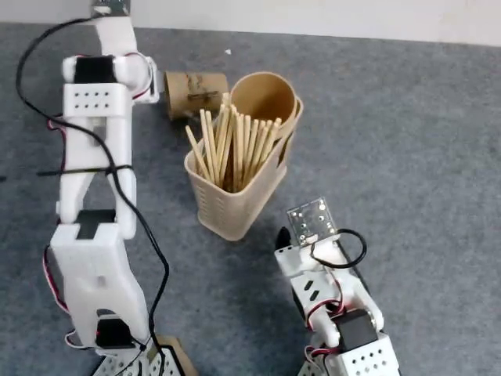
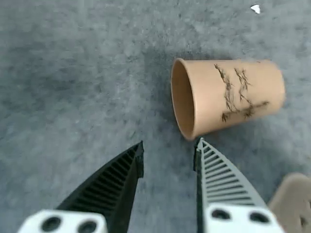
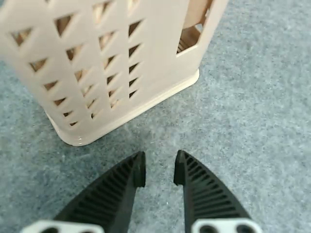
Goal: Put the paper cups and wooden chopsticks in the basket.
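Observation:
A brown paper cup [image 2: 228, 97] lies on its side on the grey carpet, its mouth facing my left gripper [image 2: 170, 145]. That gripper is open and empty, with one fingertip just short of the cup's rim. In the high view this cup [image 1: 196, 94] lies behind the beige basket [image 1: 235, 196]. The basket holds several wooden chopsticks [image 1: 235, 145] standing up and a second paper cup [image 1: 266, 98] at its far end. My right gripper [image 3: 159, 167] hangs slightly open over the carpet, a short way in front of the basket's [image 3: 112, 63] base, holding nothing.
The left arm [image 1: 98, 157] stretches along the left side of the carpet toward the wall at the back. The right arm's base [image 1: 337, 313] sits at the near edge. Bare carpet lies to the right of the basket.

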Robot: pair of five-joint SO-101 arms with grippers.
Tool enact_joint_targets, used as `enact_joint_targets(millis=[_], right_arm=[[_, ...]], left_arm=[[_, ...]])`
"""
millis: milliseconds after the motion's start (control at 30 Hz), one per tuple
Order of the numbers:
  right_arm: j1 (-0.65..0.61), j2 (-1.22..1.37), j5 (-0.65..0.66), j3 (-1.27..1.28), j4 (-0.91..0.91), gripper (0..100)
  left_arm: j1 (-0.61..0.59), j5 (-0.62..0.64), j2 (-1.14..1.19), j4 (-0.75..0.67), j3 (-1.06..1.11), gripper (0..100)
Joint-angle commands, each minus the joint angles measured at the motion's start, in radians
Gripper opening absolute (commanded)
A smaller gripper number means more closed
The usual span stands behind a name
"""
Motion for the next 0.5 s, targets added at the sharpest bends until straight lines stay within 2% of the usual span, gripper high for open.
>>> enact_joint_targets(millis=[0,167,467], right_arm=[[0.010,-0.013,-0.009,0.137,0.002,10.9],[0.010,-0.013,-0.009,0.137,0.002,10.9],[0.010,-0.013,-0.009,0.137,0.004,10.9]], left_arm=[[0.016,0.008,-0.001,-0.084,-0.005,20],[0.041,0.008,0.013,-0.153,0.001,20],[0.088,0.008,0.185,-0.252,-0.005,20]])
